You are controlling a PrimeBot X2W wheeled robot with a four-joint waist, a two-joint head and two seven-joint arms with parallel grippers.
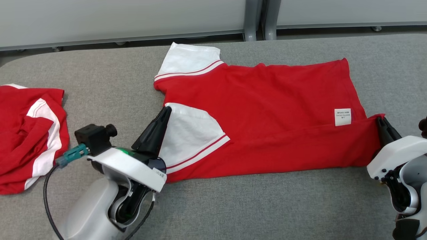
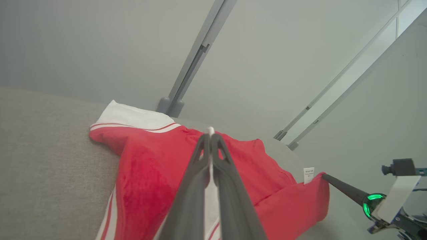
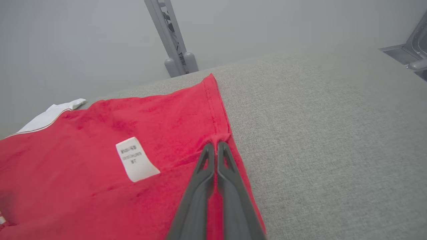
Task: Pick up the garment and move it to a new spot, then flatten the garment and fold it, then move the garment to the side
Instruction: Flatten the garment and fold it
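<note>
- The left jaws are seen pressed together, their dark fingers (image 1: 154, 133) clamped on the edge of the white sleeve (image 1: 190, 136) of the garment (image 1: 267, 100). In the left wrist view a sliver of white cloth is seen caught between them.
- The right jaws are likewise closed. Their tips are pinched on the red hem corner of the garment, where the cloth is puckered.
- The garment is spread on the grey table (image 1: 233, 206), stretched from one pair of jaws to the other. Its near strip is doubled over onto the body, and both pairs of jaws are set at the ends of that strip.
- A white label (image 1: 342, 117) is found just beside the right jaws, on the side toward the left jaws.
- The second sleeve (image 1: 186, 60) is laid flat beyond the left jaws, further up the table.
- A crumpled red-and-white cloth (image 1: 23, 133) is seen well apart from the left jaws, on the side away from the right jaws.
</note>
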